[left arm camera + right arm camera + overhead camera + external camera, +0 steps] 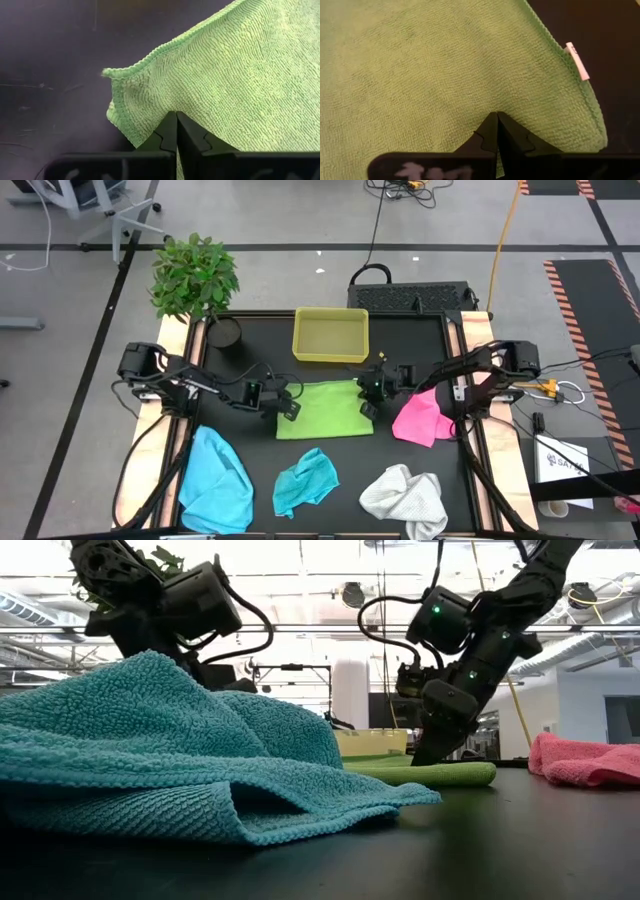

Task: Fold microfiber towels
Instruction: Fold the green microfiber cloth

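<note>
While three of the towels wait crumpled along the near side of the table, I have both grippers down on the lime green towel, which lies flat at the table's middle, just in front of the yellow-green tray. Starting at my left: the light blue towel lies bunched at the near left corner, well apart from my left gripper. That gripper sits at the green towel's left edge, near its back corner, and its fingers are pinched tight together; my wrist view shows the tips meeting on the cloth just inside the hemmed corner, so I judge I am only pressing on that corner. Next along, the teal towel is heaped near the front middle, untouched. My right gripper stands at the green towel's right edge, fingers likewise pressed closed on the cloth close to the corner that carries a small white tag. The white towel is crumpled at the near right, and the pink towel lies just right of the green one, beside my right arm.

So the step in hand looks like the first fold of the green towel, both far corners pressed down. The next move calls for lifting both grippers away and leaving the folded towel lying where it is
</note>
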{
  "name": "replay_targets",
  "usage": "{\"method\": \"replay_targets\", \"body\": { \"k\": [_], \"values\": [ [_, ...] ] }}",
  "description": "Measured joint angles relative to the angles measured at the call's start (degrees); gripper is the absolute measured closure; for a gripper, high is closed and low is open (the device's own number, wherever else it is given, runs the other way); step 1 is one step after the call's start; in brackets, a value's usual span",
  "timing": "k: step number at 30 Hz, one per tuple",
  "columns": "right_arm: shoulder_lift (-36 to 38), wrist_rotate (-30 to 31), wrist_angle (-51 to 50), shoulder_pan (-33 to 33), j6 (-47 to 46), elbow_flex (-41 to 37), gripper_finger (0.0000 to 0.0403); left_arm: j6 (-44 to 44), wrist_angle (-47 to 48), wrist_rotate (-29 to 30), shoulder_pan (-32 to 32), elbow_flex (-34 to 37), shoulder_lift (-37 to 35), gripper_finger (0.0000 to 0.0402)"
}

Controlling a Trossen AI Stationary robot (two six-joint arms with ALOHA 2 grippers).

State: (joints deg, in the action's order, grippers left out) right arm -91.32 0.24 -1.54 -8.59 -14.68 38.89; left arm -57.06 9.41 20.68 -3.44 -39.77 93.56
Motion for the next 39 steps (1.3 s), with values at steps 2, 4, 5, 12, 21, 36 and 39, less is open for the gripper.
{"method": "replay_targets", "body": {
  "k": [2,4,5,12,21,36,39],
  "values": [
    [0.45,-1.52,-0.23,-0.14,0.22,-0.06,0.0403,0.69,0.00,-0.04,0.28,0.00,0.00,0.0399],
    [1.66,-2.92,-0.56,-0.07,0.69,-0.19,0.0403,1.62,-0.09,-0.04,0.54,0.00,-0.20,0.0399],
    [2.42,-3.26,-0.82,0.09,0.82,-0.28,0.0403,2.02,-0.04,-0.16,0.72,0.03,-0.63,0.0397],
    [9.65,-3.29,-0.80,0.40,0.47,-0.28,0.0398,6.57,0.51,-0.21,2.18,-0.05,-4.44,0.0395],
    [14.55,1.54,-4.75,0.08,-0.44,-0.22,0.0341,10.30,0.08,0.18,4.30,-0.17,-10.36,0.0381],
    [13.61,-4.98,-9.91,-4.32,-2.59,4.96,0.0280,4.44,9.38,-5.70,5.42,-0.35,-12.15,0.0369],
    [13.61,-4.80,-16.83,-4.68,1.23,10.40,0.0280,5.58,14.02,-5.72,5.31,-2.69,-13.66,0.0383]
  ]
}}
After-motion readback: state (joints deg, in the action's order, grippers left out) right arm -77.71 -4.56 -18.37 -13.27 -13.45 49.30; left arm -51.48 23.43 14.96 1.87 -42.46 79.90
